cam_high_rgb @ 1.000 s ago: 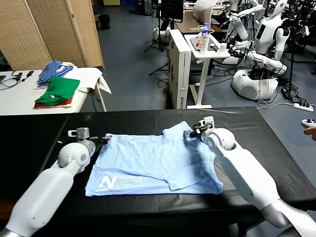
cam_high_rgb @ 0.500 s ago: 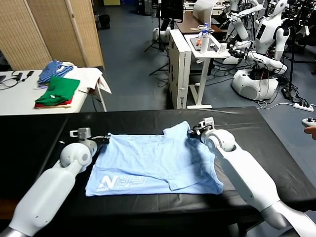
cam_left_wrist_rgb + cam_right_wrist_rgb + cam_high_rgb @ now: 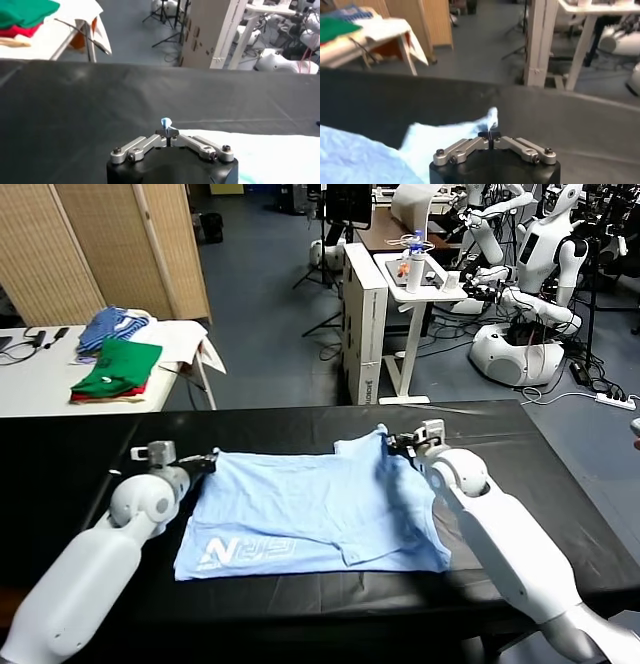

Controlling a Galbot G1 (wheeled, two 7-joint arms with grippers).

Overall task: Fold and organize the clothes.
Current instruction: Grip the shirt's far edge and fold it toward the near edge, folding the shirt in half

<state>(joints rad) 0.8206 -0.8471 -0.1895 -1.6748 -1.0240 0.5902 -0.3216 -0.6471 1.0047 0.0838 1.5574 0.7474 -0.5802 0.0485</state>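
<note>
black table (image 3: 90, 444) filled the lower half of the head view, w/ one sky-blue t-shirt (image 3: 310, 509) spread flat on it. left gripper (image 3: 207, 461) was clamped on its far left corner, right gripper (image 3: 392, 447) on the far right corner; both corners sat higher vs 1 s earlier. l wrist view: jaws pinched blue cloth. r wrist view: same.

The T-shirt (image 3: 320, 504) is light sky-blue with white block lettering (image 3: 250, 552) near its front hem. It lies on a black bench (image 3: 300, 424). On a white side table (image 3: 30, 379), folded garments (image 3: 118, 369) show green over red beside a blue striped cloth pile (image 3: 108, 324).
</note>
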